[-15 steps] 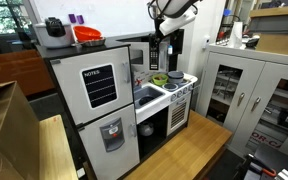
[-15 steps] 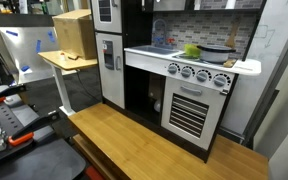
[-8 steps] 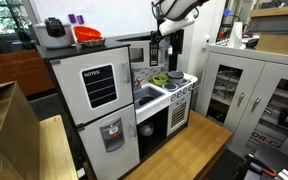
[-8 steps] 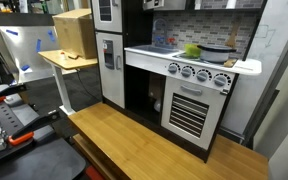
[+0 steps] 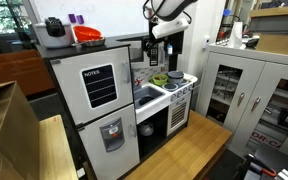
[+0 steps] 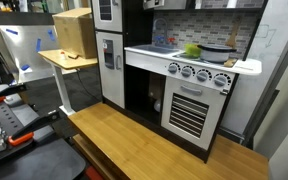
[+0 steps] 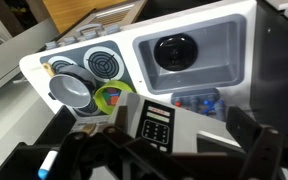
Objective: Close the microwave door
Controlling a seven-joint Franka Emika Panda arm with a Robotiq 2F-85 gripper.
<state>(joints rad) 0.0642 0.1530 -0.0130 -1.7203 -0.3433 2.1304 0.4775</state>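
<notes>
The microwave door [image 5: 134, 58] is a small light-grey panel above the sink, beside the fridge. It stands partly out from the toy kitchen. My gripper [image 5: 155, 40] hangs from above right next to its outer edge. In the wrist view the grey microwave front with its black keypad [image 7: 156, 124] fills the space between my two dark fingers [image 7: 184, 138]. The fingers are wide apart and hold nothing. I cannot tell whether a finger touches the door. In an exterior view my arm and gripper show at the top.
The fridge door with the NOTES board [image 5: 99, 87] stands beside the microwave. Below are the sink [image 7: 189, 52], a pot [image 7: 72, 88] and a green item [image 7: 112, 98] on the stove. A grey cabinet [image 5: 246, 90] stands across the wooden floor.
My gripper has moved a little sideways toward the fridge, and the microwave door has swung slightly inward with it.
</notes>
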